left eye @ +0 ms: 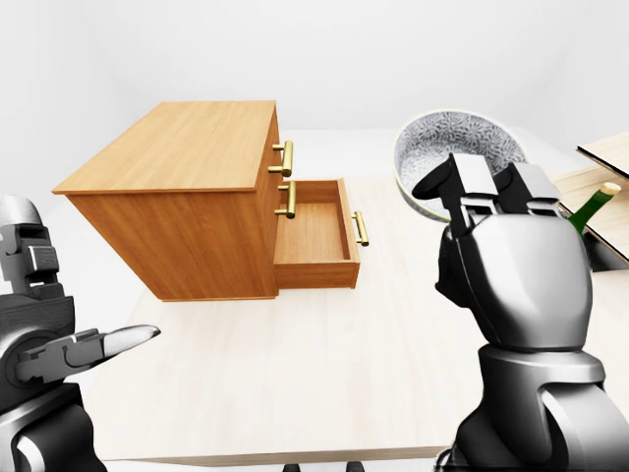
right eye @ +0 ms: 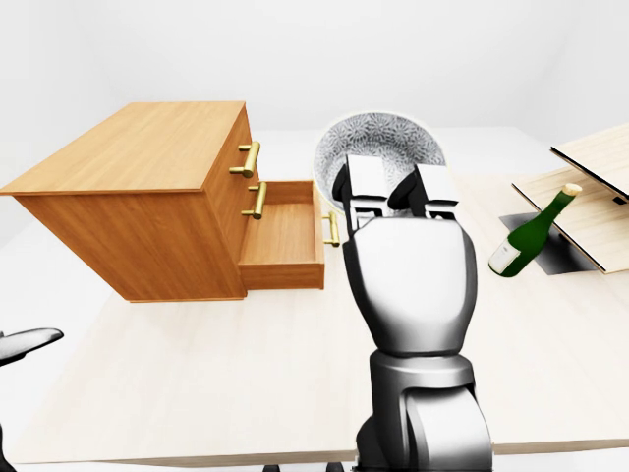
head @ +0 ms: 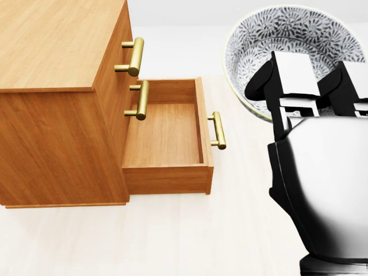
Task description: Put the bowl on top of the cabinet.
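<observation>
In the left-eye view the bowl (left eye: 452,143) is clamped at its rim by the fingers (left eye: 472,187) of the right hand (left eye: 513,265), raised over the table, while the left hand (left eye: 69,356) is held with fingers apart; in the head view it should be carried left, kept higher than the top of the cabinet (head: 57,40) near the table's left edge; in the right-eye view the open drawer (right eye: 285,236) is best passed over.

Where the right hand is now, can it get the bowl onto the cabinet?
Probably yes: the right hand holds the bowl raised, and nothing stands between it and the cabinet top.
</observation>
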`<state>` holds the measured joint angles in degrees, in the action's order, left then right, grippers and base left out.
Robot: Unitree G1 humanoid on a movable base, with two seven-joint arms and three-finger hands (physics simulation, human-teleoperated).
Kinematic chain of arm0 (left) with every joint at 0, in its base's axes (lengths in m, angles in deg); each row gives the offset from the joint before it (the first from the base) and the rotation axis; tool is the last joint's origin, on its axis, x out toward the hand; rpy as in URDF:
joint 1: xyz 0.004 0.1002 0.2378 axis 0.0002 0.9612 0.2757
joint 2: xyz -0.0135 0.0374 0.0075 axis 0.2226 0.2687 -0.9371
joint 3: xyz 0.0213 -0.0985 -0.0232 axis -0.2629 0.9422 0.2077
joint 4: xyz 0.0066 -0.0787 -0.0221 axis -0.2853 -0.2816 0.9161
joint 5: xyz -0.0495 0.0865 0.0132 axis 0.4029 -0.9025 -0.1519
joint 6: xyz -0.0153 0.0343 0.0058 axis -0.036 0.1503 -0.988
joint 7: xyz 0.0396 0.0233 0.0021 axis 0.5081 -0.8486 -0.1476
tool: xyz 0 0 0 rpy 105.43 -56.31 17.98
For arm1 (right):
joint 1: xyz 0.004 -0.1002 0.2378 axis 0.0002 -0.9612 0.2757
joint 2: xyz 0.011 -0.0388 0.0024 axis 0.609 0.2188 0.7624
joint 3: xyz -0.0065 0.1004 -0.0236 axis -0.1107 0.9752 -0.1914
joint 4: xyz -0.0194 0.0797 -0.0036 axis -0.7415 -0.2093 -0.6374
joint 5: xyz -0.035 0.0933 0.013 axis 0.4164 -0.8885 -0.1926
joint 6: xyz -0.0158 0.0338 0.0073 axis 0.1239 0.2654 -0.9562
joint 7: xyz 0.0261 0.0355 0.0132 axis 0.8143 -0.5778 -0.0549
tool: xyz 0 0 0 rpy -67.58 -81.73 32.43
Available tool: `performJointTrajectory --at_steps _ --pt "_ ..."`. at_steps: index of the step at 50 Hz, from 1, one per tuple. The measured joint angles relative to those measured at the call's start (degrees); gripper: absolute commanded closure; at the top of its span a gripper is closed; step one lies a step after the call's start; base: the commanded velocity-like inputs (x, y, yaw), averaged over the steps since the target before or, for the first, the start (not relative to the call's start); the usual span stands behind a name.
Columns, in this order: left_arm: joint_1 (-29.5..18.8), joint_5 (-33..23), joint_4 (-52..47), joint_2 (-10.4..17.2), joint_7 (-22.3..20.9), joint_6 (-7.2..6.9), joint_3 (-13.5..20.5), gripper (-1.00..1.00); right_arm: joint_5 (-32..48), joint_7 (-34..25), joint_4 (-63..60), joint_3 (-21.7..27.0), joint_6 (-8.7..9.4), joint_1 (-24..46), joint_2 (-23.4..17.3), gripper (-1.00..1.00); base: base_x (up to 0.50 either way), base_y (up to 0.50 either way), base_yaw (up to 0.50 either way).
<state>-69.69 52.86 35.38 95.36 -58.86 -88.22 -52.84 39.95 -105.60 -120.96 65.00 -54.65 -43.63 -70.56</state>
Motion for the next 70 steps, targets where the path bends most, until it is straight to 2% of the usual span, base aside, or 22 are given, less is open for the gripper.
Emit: performJointTrajectory --at_steps 6,14,29,42,52,70 --pt "-0.27 -0.12 0.43 0.19 0.23 0.00 -0.19 -1.00 1.07 0.00 2.73 3.86 0.00 10.68 -0.88 1.00 0.00 0.00 0.00" --pt "-0.39 -0.43 0.77 0.25 0.37 0.00 -0.56 -1.00 -0.91 0.00 10.94 8.13 0.00 24.13 -4.74 1.00 0.00 0.00 0.00" --pt "-0.51 -0.69 1.08 0.30 0.48 0.00 -0.86 -1.00 -5.58 0.00 30.00 10.23 0.00 43.55 -9.35 1.00 0.00 0.00 0.00" --pt "-0.53 -0.91 1.20 0.26 0.50 0.00 -1.04 -1.00 -9.37 0.00 45.04 10.02 0.00 54.81 -9.38 1.00 0.00 0.00 0.00" --pt "-0.67 -0.92 1.45 0.37 0.47 0.00 -1.02 -1.00 -14.06 0.00 57.24 9.32 0.00 62.89 -7.60 1.00 0.00 0.00 0.00" --pt "-0.73 -1.46 1.81 0.31 0.55 0.00 -1.55 -1.00 -24.47 0.00 73.23 8.36 0.00 71.93 -5.27 1.00 0.00 0.00 0.00"
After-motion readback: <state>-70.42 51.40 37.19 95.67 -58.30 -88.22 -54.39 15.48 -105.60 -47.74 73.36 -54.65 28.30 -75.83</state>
